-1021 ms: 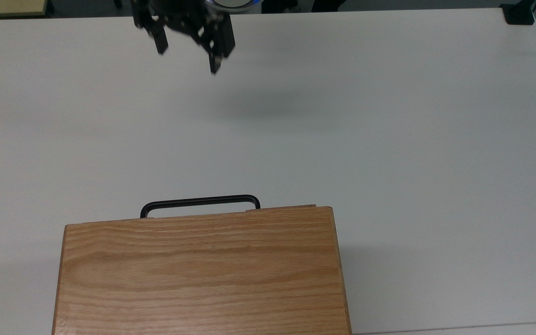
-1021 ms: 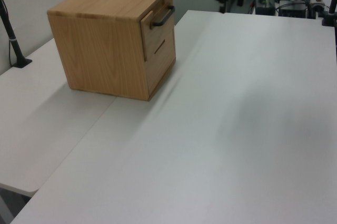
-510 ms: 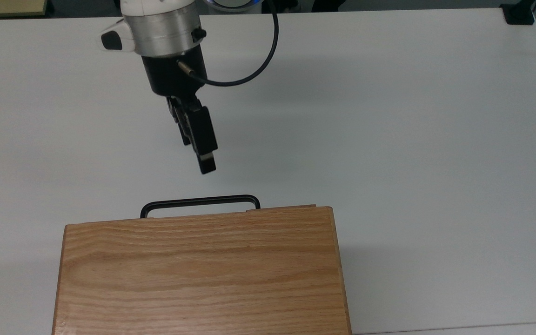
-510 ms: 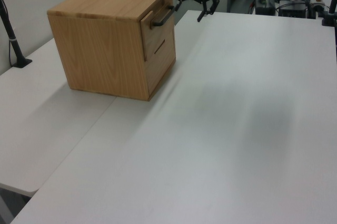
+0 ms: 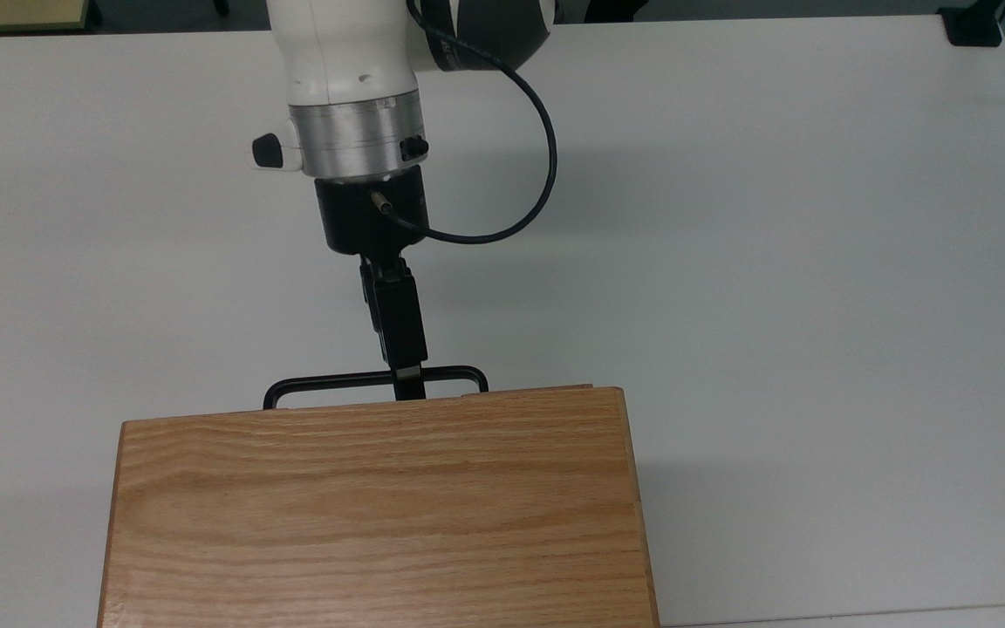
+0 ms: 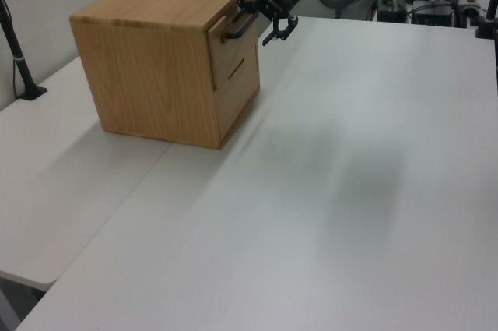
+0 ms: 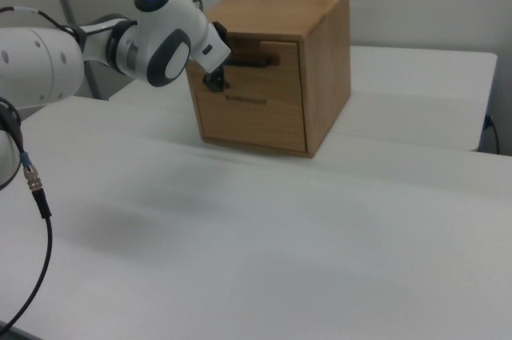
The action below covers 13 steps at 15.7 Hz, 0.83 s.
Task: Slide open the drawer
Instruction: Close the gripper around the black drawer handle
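Observation:
An oak cabinet (image 5: 380, 506) stands on the white table (image 5: 773, 262). Its upper drawer (image 6: 232, 44) has a thin black bar handle (image 5: 328, 381) and stands slightly proud of the cabinet front. My gripper (image 5: 409, 390) is at the handle, right of the handle's middle in the top view. In the left view the gripper (image 6: 258, 18) is open, one finger above the handle (image 6: 240, 27) and one below it. In the right view the gripper (image 7: 219, 58) meets the left end of the handle (image 7: 254, 60) on the drawer (image 7: 260, 76).
A lower drawer (image 6: 243, 88) sits under the upper one. A black post (image 6: 17, 51) stands on the side table at the left view's left. A black clamp (image 5: 974, 26) sits at the table's far right corner. The arm's cable (image 5: 537, 174) loops beside the wrist.
The arm has come from the table's far edge towards the cabinet. The gripper turned so its fingers stack one above the other and now sits at the handle.

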Available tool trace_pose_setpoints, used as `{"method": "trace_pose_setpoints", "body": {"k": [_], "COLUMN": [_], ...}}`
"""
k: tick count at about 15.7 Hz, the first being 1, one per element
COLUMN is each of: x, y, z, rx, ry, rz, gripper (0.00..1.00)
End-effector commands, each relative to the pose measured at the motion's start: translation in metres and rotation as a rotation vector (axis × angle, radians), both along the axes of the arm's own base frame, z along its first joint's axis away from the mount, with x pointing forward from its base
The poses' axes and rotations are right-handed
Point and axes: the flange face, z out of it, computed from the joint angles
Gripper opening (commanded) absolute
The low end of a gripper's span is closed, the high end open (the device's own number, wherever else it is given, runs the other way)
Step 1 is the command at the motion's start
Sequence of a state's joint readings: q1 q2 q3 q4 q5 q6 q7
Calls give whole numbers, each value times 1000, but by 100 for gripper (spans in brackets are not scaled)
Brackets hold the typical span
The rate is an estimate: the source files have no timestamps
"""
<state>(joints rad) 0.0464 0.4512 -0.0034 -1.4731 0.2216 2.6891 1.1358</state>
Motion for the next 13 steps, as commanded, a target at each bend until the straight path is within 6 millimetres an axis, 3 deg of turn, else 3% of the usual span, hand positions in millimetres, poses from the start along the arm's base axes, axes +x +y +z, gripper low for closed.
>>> {"method": "trace_pose_setpoints", "body": {"k": [1,6,8,12,13], "x": [7,6,4,0,-1], "y": [6,5,-7,-15,-15], "z": [7,6,11,11,8], "rx": [43,31,22,13,11], "ry": [-56,-53,-56,-46,-37], "rz": [-46,-44,-57,-66,-64], "gripper": [82,41,25,1,0]}}
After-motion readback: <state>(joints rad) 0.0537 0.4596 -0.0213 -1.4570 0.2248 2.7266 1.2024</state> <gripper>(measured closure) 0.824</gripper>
